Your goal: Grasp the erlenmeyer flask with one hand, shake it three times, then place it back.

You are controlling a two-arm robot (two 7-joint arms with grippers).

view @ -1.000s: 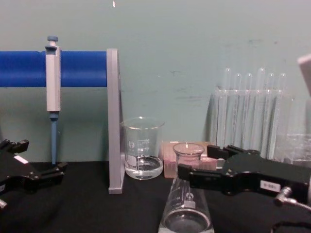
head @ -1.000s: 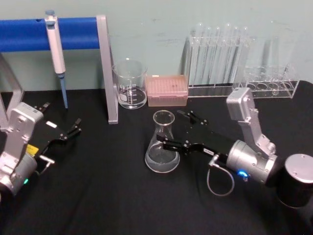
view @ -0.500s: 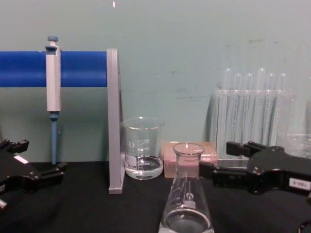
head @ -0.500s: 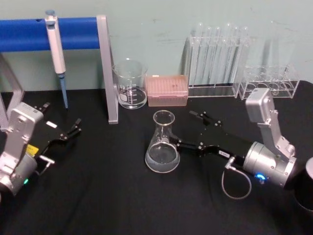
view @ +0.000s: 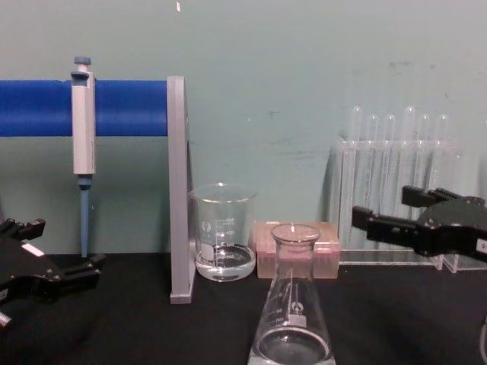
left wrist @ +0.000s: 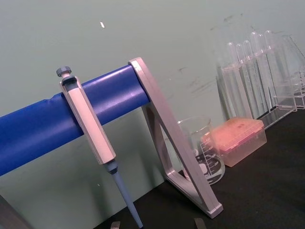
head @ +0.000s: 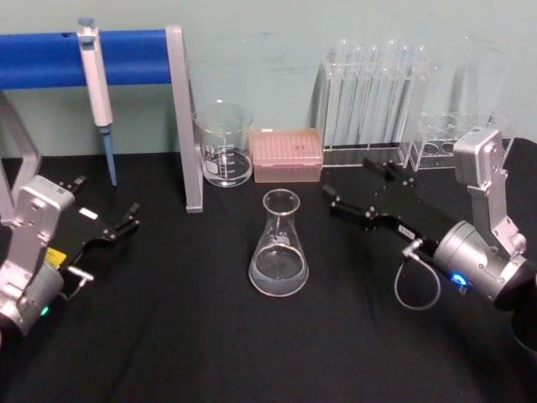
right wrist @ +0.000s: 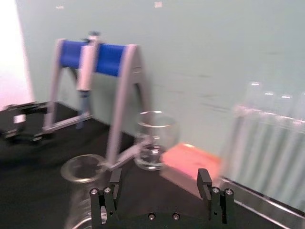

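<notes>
Clear glass conical erlenmeyer flask (head: 278, 245) upright on black cloth (head: 210, 336), right claw (head: 361, 191) spread, apart.

Right gripper (right wrist: 162, 188) jaws apart, empty

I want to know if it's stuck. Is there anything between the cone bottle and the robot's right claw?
No. In the head view, only bare black table separates the erlenmeyer flask from the open right gripper.

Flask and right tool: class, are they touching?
Apart. The head view shows black cloth between the flask and the open right tool.
</notes>
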